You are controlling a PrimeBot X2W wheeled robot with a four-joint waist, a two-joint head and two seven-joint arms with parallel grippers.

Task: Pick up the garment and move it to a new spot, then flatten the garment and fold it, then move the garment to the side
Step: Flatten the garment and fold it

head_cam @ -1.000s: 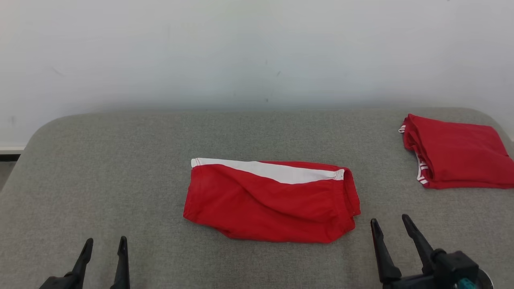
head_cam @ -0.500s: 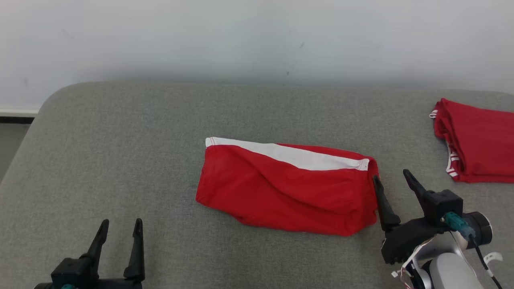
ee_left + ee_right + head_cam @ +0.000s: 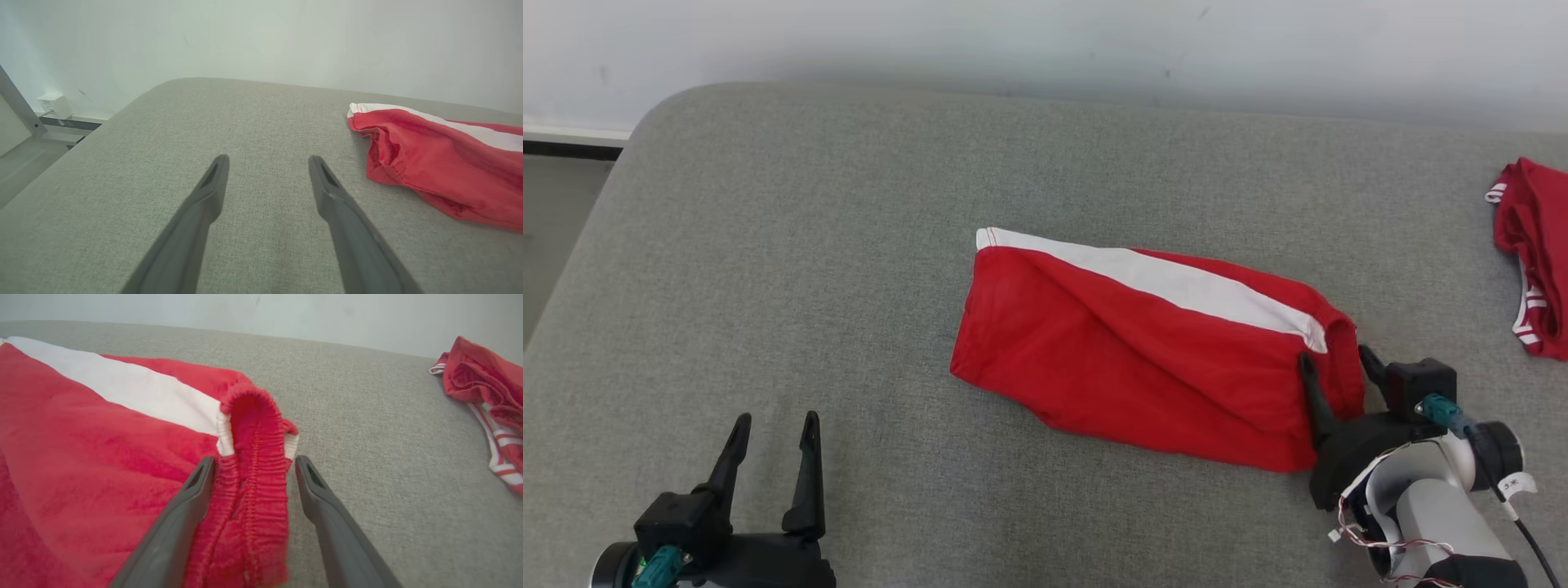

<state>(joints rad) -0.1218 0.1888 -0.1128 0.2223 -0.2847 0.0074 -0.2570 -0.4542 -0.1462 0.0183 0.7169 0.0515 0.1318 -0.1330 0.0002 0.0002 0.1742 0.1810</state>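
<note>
Garment [image 3: 1127,359] — red, white band, folded, creased.

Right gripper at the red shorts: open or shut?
Open. The right gripper has both dark fingers apart, straddling the elastic waistband of the red fabric shorts with a white stripe; not pinched.

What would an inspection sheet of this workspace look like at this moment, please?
Surface: grey fabric table, flat.
Job's things: red shorts with a white stripe, folded, lying mid-table.
Clutter: second red garment bunched at the right edge.
Grippers: left gripper open over bare table, apart from the shorts; right gripper open, fingers straddling the shorts' waistband end.
Cables: black cable and thin wires at the right wrist, off the cloth.
Surroundings: pale wall behind; floor beyond the left edge.
</note>
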